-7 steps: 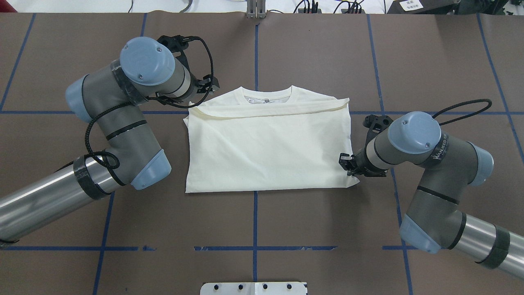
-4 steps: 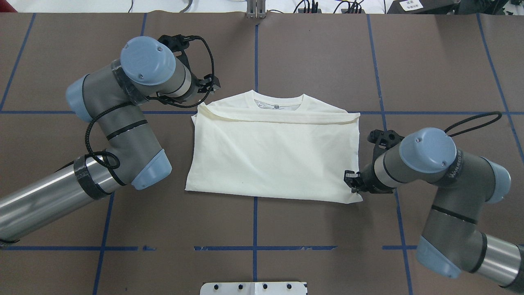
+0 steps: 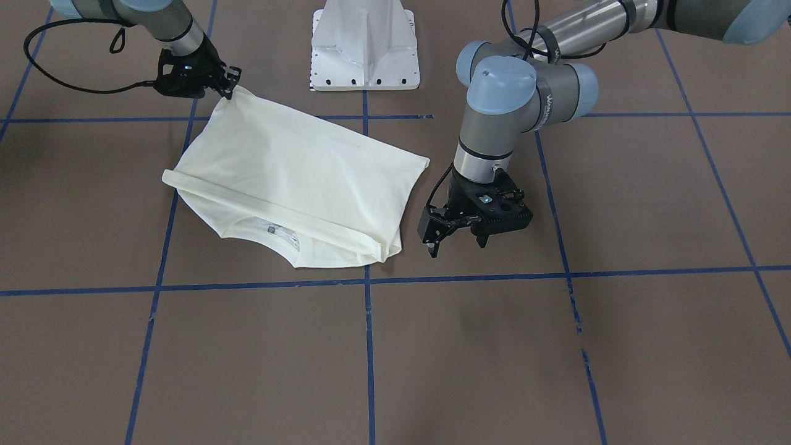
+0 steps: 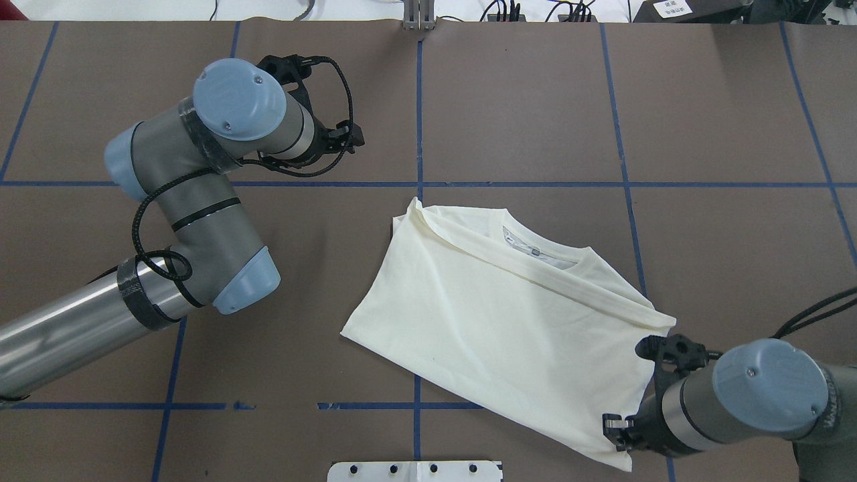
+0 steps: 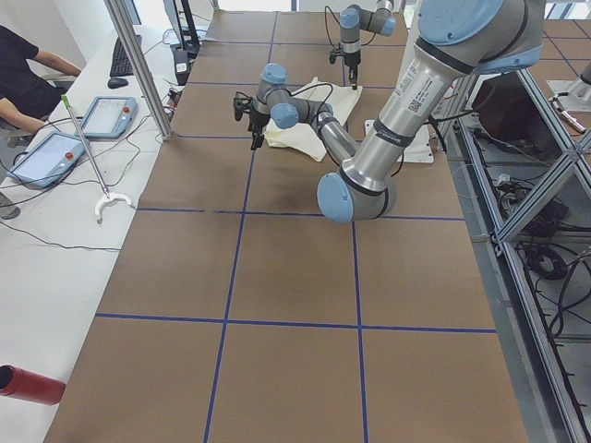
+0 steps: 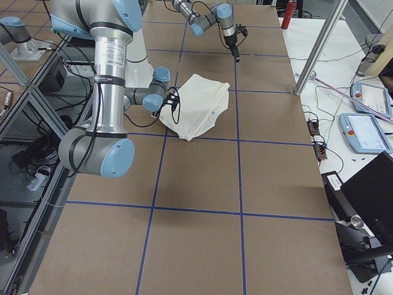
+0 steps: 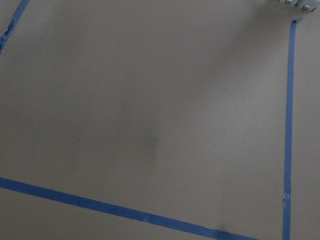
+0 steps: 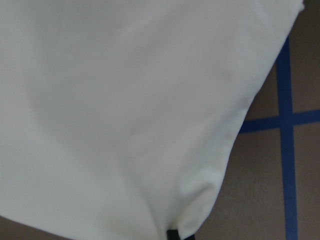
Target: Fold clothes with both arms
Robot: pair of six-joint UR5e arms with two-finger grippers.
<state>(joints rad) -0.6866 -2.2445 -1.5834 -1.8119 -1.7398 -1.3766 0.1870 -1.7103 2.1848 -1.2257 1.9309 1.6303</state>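
The clothes are one cream long-sleeved T-shirt [image 4: 495, 321], folded with its plain side up and lying askew on the brown table, the collar [image 4: 539, 251] pointing away from the base. My right gripper [image 4: 617, 435] is shut on the shirt's corner nearest the base, also seen in the front view [image 3: 230, 83]. Cream cloth [image 8: 125, 100] fills the right wrist view. My left gripper [image 3: 456, 242] hovers open and empty beside the shirt's [image 3: 296, 179] far corner, a short gap away. In the overhead view the left gripper [image 4: 353, 137] sits well left of the shirt.
Blue tape lines [image 4: 418, 100] grid the brown table. The white pedestal base [image 3: 364, 43] stands at the robot's edge, close to the held corner. The left wrist view shows only bare table [image 7: 150, 100] and tape. A seated person [image 5: 28, 83] and tablets are beyond the far edge.
My right gripper has dragged the shirt's corner toward the base and to the right, turning the whole shirt askew. The shirt has slid away from my left gripper, which stayed put.
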